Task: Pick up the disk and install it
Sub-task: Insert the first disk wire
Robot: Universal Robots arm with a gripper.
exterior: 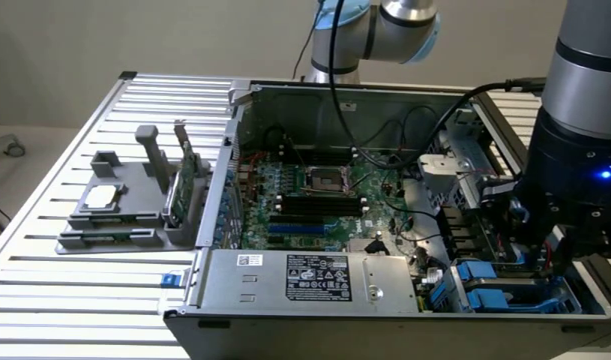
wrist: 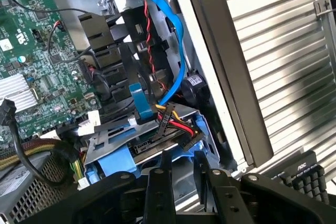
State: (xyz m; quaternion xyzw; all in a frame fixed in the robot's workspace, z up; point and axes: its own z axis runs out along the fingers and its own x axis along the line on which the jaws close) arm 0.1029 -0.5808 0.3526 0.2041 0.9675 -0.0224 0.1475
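Slatted aluminium worktop (exterior: 65,300) runs under everything, with a plain pale wall behind it. On it lies an open computer case (exterior: 385,337), its side panel off and its inside facing up.

The robot arm (exterior: 585,112) comes down over the corner of the case on the exterior view's right. Its dark wrist with a small blue light is above the drive bays.

A silver power supply (exterior: 315,279) with a black-and-white label lies along the near wall of the case. The green motherboard (exterior: 315,195) spreads out behind it.

Right beside the case, on the exterior view's left, a grey fixture (exterior: 125,202) stands on the worktop. It holds a thin green circuit card (exterior: 188,180) upright and a small square silver chip (exterior: 98,197) lying flat.

In the wrist view the disk (wrist: 149,148) lies in a blue carrier (wrist: 113,163) inside the drive bay, by the case wall. It is just ahead of the end effector (wrist: 182,157), which hovers at its near edge. The end effector is partly open, not pinching the disk. A blue data cable (wrist: 173,40) curves down along the bay. Its end and a bundle of red, yellow and black wires (wrist: 176,124) lie over the far end of the disk.
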